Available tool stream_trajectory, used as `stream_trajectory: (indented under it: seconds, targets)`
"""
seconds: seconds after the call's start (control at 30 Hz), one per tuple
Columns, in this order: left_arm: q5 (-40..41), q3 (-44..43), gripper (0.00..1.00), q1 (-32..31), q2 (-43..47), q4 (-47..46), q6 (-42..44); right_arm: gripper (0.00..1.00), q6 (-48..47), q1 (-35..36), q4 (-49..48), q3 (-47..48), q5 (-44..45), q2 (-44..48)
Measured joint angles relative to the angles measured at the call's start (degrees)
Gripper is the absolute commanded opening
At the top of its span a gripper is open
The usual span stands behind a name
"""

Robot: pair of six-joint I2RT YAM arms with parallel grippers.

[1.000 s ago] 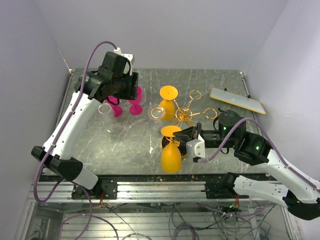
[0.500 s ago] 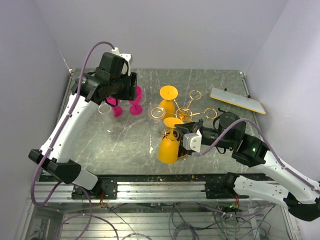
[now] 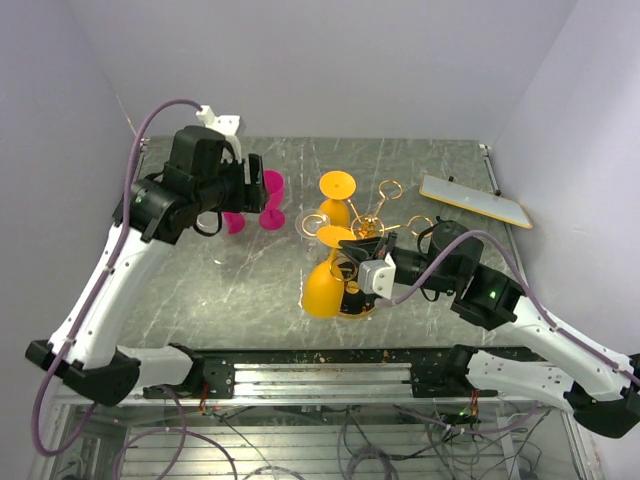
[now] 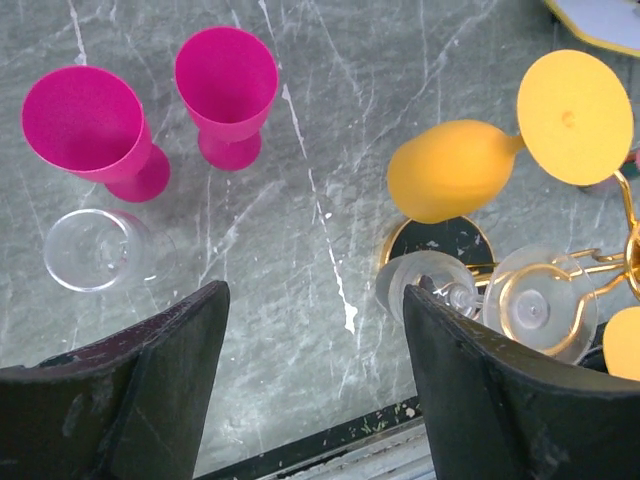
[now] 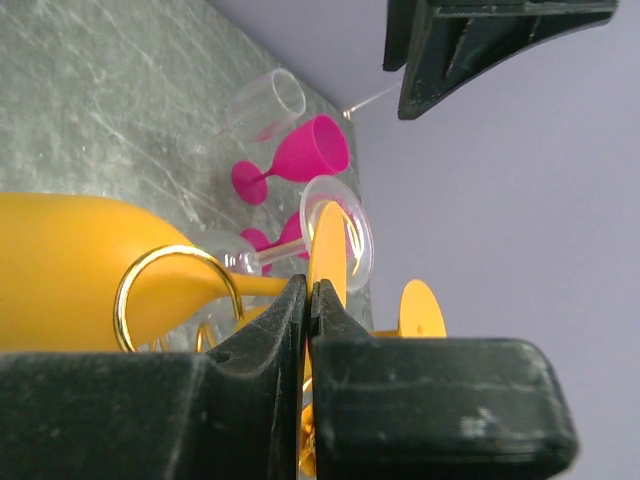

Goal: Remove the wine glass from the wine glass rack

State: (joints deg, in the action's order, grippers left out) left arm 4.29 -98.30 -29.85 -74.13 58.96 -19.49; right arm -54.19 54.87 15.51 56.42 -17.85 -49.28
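My right gripper is shut on the foot disc of an orange wine glass, which lies tilted, bowl towards the near left, over the gold wire rack's dark base. In the right wrist view the gripper pinches the thin disc. A gold loop crosses the bowl near the stem; I cannot tell whether the stem sits inside it. A second orange glass and a clear glass hang on the rack. My left gripper is open and empty above the pink glasses.
Two pink glasses and a clear tumbler stand at the far left. A white, yellow-edged board lies at the far right. The rack base and a clear hanging glass show beside the left fingers.
My right gripper has carried the orange glass away from the near edge and leftwards, tilting it over the rack base. My left arm has risen and shifted left.
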Motion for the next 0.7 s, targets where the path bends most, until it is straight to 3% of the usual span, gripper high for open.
stream_trajectory:
  seconds: [0.2,0.33,0.5,0.7]
  targets:
    - [-1.60,8.81,0.84,-0.04,10.14,-6.82,-1.57,0.00,3.02,0.02,-3.80,0.00,-3.45,-0.94]
    - [-4.68,14.67,0.87,-0.07,19.15,-13.40,-2.60,0.00,12.35,0.02,-6.49,1.09,-2.95,-1.55]
    - [-8.31,20.90,0.88,-0.11,29.44,-22.05,-4.94,0.00,31.21,0.13,-10.67,4.70,6.29,-2.01]
    - [-14.05,23.26,0.88,-0.11,34.51,-29.40,-6.75,0.00,51.91,0.11,-10.97,13.07,21.75,-5.62]
